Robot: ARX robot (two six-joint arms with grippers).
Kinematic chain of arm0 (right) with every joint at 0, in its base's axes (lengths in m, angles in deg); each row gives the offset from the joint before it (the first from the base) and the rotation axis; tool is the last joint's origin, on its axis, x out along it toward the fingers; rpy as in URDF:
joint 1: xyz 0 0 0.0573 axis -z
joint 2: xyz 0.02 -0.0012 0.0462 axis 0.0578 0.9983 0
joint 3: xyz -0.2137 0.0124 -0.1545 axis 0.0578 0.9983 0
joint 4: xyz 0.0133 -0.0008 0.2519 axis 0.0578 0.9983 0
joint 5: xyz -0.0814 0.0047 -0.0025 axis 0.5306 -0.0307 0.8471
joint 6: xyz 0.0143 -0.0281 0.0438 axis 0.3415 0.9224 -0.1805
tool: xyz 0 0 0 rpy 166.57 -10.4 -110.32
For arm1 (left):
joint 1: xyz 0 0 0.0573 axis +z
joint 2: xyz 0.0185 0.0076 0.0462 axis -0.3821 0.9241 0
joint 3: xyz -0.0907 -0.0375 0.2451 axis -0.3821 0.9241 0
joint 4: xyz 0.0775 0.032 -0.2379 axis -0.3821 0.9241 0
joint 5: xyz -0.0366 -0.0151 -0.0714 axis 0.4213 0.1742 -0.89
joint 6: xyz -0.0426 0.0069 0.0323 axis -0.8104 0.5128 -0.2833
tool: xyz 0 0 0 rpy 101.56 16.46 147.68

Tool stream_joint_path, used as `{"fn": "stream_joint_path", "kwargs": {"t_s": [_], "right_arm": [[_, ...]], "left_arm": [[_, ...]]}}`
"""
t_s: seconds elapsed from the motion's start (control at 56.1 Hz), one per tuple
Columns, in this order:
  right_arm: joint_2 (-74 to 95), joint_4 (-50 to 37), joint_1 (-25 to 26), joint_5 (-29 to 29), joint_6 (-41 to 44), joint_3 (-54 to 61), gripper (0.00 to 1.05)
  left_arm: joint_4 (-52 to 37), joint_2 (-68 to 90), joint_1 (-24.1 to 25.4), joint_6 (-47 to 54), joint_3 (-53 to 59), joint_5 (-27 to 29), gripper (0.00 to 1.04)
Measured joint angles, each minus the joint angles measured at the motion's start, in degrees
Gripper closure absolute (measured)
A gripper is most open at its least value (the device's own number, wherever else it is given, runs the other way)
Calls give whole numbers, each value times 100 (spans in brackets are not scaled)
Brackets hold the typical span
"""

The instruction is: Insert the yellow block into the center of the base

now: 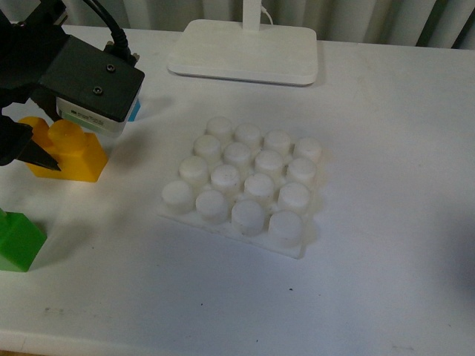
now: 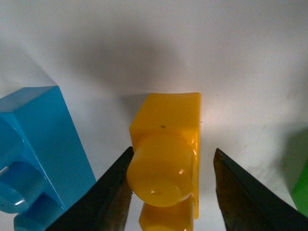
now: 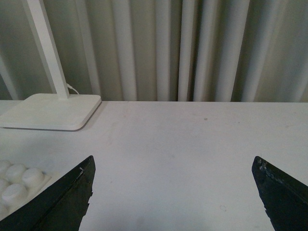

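On the worktop [image 1: 386, 148] the base [image 1: 241, 185] sits central — lamp stand [image 1: 245, 52] behind it, the block [image 1: 70, 152] to its left, another brick [image 1: 16, 241] at the front-left.

1. The blue brick [image 1: 135, 110] was mostly hidden behind the left wrist camera [image 1: 93, 81].
2. The green brick [image 1: 16, 241] was cut by the frame edge.
3. The right wrist view caught perhaps one corner of the base [image 3: 19, 185].

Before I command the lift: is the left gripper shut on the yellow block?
Open. The left gripper straddles the yellow block; a gap shows between one finger and the block.
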Motion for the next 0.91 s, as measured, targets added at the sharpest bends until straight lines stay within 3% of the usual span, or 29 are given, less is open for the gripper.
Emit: {"fn": "stream_joint_path", "kwargs": {"t_s": [0.071, 0.232, 0.339, 0.535, 0.695, 0.909], "right_arm": [[0, 0, 0, 2, 0, 0, 9], [0, 0, 0, 2, 0, 0, 9], [0, 0, 0, 0, 0, 0, 9], [0, 0, 0, 2, 0, 0, 9], [0, 0, 0, 2, 0, 0, 9], [0, 0, 0, 2, 0, 0, 9]], "left_arm": [[160, -4, 17, -4, -35, 20, 73], [310, -96, -59, -251, -166, -404, 74], [337, -328, -326, -540, -339, -809, 74], [219, -435, -960, -933, -680, -1045, 74], [162, -136, -1526, -1224, -1069, -1032, 74], [166, 433, -1834, -1357, -1572, -887, 74]]}}
